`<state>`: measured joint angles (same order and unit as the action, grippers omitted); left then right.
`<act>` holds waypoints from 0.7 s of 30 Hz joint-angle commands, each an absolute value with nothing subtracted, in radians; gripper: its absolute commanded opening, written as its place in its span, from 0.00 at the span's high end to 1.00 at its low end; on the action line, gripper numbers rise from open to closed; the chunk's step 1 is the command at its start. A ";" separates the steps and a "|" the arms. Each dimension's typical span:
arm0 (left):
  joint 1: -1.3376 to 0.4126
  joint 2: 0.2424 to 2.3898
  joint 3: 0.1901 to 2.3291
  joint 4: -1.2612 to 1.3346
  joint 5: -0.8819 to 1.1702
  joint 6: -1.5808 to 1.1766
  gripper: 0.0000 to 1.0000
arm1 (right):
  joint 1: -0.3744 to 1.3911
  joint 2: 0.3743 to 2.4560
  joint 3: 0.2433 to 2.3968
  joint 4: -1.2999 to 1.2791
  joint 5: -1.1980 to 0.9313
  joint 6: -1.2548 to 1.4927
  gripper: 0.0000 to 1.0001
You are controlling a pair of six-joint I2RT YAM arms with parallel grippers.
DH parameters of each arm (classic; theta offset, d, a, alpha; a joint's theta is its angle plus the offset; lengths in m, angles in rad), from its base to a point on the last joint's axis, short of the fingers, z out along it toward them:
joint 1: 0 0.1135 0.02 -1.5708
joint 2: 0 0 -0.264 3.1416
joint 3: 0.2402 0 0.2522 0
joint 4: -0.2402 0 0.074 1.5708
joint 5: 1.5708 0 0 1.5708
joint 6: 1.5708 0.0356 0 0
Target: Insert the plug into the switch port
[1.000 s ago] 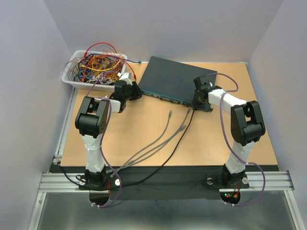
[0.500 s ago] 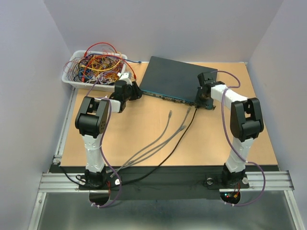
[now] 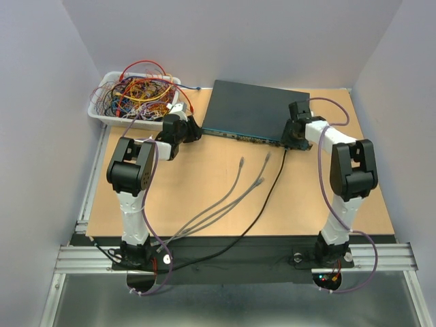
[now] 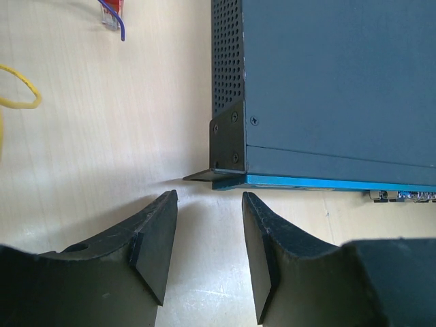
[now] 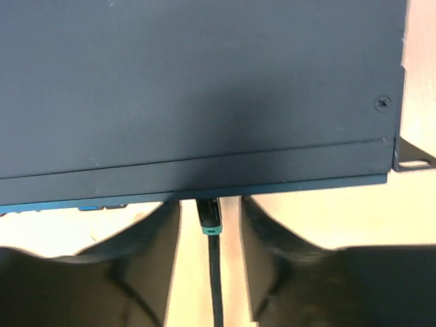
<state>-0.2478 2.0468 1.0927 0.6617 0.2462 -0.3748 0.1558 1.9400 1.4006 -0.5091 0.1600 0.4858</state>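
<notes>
1. Right wrist view is showing the plug [image 5: 208,218] sitting nose-first against the switch [image 5: 197,88]. Its dark body is disappearing under the front edge, and its black cable [image 5: 216,286] is trailing back toward the camera.
2. The right gripper [image 3: 294,136] is hovering at the right end of the port row with its fingers [image 5: 153,259] spread on either side of the plug. Bare tabletop is showing in both gaps, so nothing is being pinched.
3. The left gripper [image 4: 208,225] is waiting just beside the bracket [image 4: 228,146] at the switch's left front corner, with its fingers likewise spread and holding nothing.
4. Top external view is placing the switch at the back middle of the table [image 3: 170,184], between the two grippers. Three loose grey cables [image 3: 242,163] are lying unplugged in front of it, and a white tray [image 3: 99,112] of tangled wires is sitting off to the left.
5. Judging from this, the insertion is looking done or very nearly done — the plug is appearing to sit in a port, and the fingers are standing apart from it. Whether it is fully seated I cannot tell, since the port face is hiding under the top edge. What is remaining is probably only confirming the seat and backing the arm away.
</notes>
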 commanded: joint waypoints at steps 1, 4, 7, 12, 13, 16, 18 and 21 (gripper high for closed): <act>-0.252 2.039 1.120 0.686 0.242 -0.359 0.47 | 0.141 1.827 1.345 -0.347 0.161 0.479 0.49; -0.253 2.037 1.120 0.686 0.241 -0.359 0.47 | 0.147 1.775 1.289 -0.336 0.147 0.476 0.47; -0.253 2.037 1.121 0.684 0.241 -0.359 0.47 | 0.156 1.735 1.232 -0.327 0.134 0.477 0.47; -0.253 2.037 1.121 0.684 0.242 -0.359 0.47 | 0.186 1.703 1.157 -0.305 0.120 0.485 0.48; -0.253 2.039 1.120 0.684 0.242 -0.359 0.47 | 0.196 1.703 1.148 -0.304 0.123 0.485 0.48; -0.253 2.036 1.120 0.684 0.242 -0.356 0.47 | 0.201 1.706 1.106 -0.293 0.130 0.494 0.51; -0.253 2.036 1.120 0.684 0.242 -0.357 0.47 | 0.199 1.710 1.098 -0.284 0.120 0.494 0.58; -0.253 2.036 1.120 0.683 0.242 -0.357 0.47 | 0.202 1.720 1.095 -0.279 0.117 0.494 0.74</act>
<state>-0.2478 2.0468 1.0931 0.6609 0.2459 -0.3748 0.1993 1.7283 1.0946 -0.3355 0.1215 0.4911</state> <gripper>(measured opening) 0.534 0.349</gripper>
